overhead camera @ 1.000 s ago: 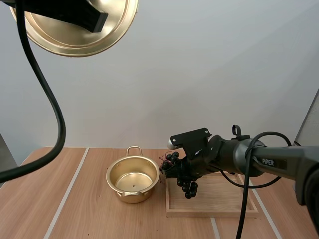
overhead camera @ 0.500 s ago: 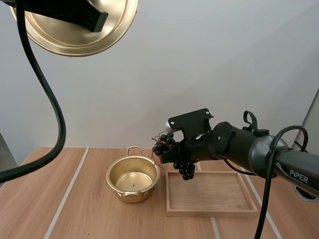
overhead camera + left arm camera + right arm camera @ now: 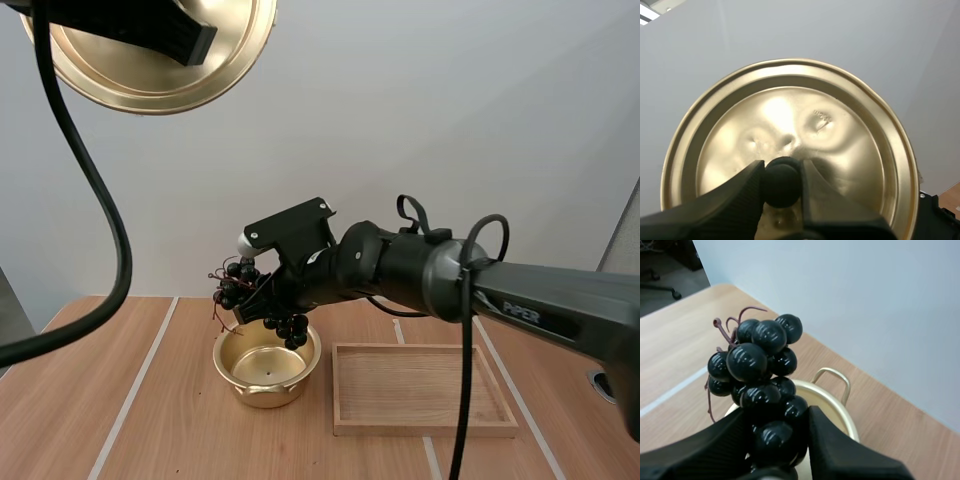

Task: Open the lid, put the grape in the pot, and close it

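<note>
High view: the lid [image 3: 150, 85] is cut by the upper edge, as is the left pincer [image 3: 185, 40] gripping it. The right pincer [image 3: 265, 305] has its tips buried among the grapes [image 3: 238, 292], which mask part of the far rim of the pot [image 3: 265, 365]. Right wrist view: the pot is mostly behind the grapes, whose lowest berries run off frame.

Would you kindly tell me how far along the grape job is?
Done: the lid is off, held high by the left gripper. In hand: the right gripper holds the grapes above the open pot. Left: drop them in, then close the lid.
</note>
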